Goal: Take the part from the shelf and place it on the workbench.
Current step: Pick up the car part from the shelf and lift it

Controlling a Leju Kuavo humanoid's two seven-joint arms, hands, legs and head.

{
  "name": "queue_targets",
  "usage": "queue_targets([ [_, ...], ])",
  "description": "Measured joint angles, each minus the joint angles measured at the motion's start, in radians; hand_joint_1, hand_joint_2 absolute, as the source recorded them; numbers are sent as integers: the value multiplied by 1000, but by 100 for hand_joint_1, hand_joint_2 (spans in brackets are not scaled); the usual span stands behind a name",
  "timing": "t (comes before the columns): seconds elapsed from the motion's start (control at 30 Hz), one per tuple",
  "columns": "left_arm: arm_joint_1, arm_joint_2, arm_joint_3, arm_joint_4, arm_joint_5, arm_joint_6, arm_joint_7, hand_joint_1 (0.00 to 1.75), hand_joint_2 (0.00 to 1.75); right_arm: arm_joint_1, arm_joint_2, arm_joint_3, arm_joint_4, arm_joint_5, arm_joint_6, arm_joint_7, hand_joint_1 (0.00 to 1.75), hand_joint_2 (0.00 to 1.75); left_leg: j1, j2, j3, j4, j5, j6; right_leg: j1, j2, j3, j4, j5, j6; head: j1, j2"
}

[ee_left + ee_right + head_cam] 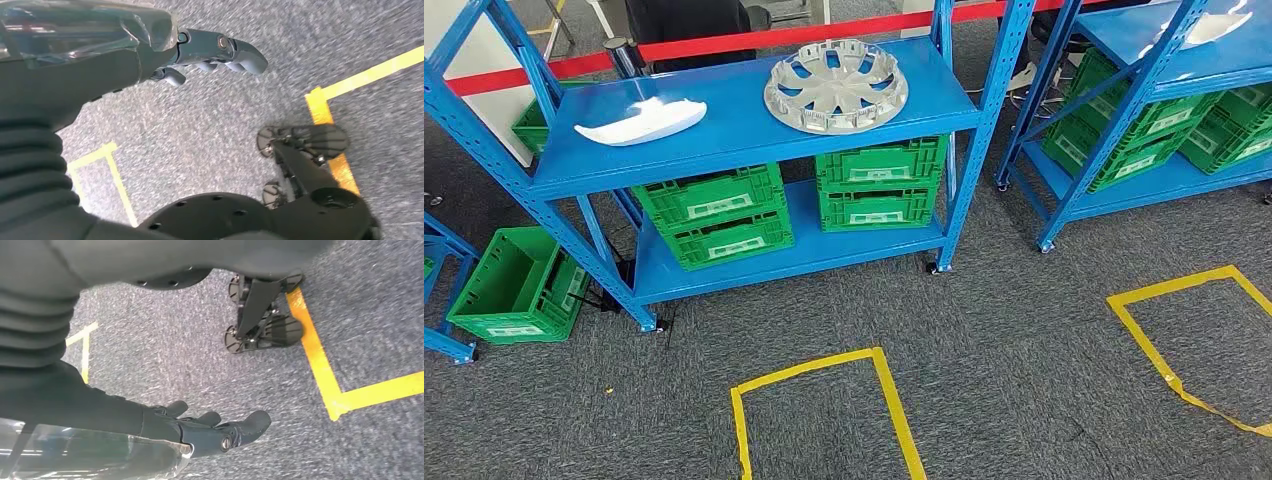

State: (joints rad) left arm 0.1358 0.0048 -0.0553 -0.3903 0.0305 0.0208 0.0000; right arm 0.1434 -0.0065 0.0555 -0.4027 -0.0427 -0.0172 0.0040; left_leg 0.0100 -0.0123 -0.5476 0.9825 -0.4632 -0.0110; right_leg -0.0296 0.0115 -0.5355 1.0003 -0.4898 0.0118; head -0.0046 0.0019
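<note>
On the top board of the blue shelf (754, 125) lie two parts: a white curved shell (640, 121) at the left and a round silver wheel cover (835, 85) at the right. My left hand (215, 52) hangs over grey carpet in the left wrist view, fingers stretched out and holding nothing. In the right wrist view my right hand (215, 427) hangs the same way, fingers extended and empty. Both hands are far from the shelf.
Green crates (799, 205) fill the shelf's lower board, and one more green crate (514, 287) stands on the floor at the left. A second blue shelf (1144, 110) with green crates stands at the right. Yellow tape squares (824, 400) mark the carpet.
</note>
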Motion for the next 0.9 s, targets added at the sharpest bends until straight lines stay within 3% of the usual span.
queue_targets([
  [0.53, -90, 32, -236, 1, 227, 143, 22, 0, 0, -56, -35, 212, 55, -320, -142, 33, 0, 0, 0, 0, 0, 0, 1, 1, 0, 0, 0, 0, 0, 0, 0, 0],
  [0.77, -124, 46, -355, 10, 327, 193, 30, 0, 0, -79, -64, 298, 90, -468, -252, 6, 0, 0, 0, 0, 0, 0, 1, 1, 0, 0, 0, 0, 0, 0, 0, 0],
  [0.9, -130, 50, -406, 19, 371, 209, 25, 0, 0, -80, -91, 298, 82, -555, -321, -66, 0, 175, 0, 0, -1, 0, 1, 1, 0, 0, 0, 0, 0, 0, 0, 0],
])
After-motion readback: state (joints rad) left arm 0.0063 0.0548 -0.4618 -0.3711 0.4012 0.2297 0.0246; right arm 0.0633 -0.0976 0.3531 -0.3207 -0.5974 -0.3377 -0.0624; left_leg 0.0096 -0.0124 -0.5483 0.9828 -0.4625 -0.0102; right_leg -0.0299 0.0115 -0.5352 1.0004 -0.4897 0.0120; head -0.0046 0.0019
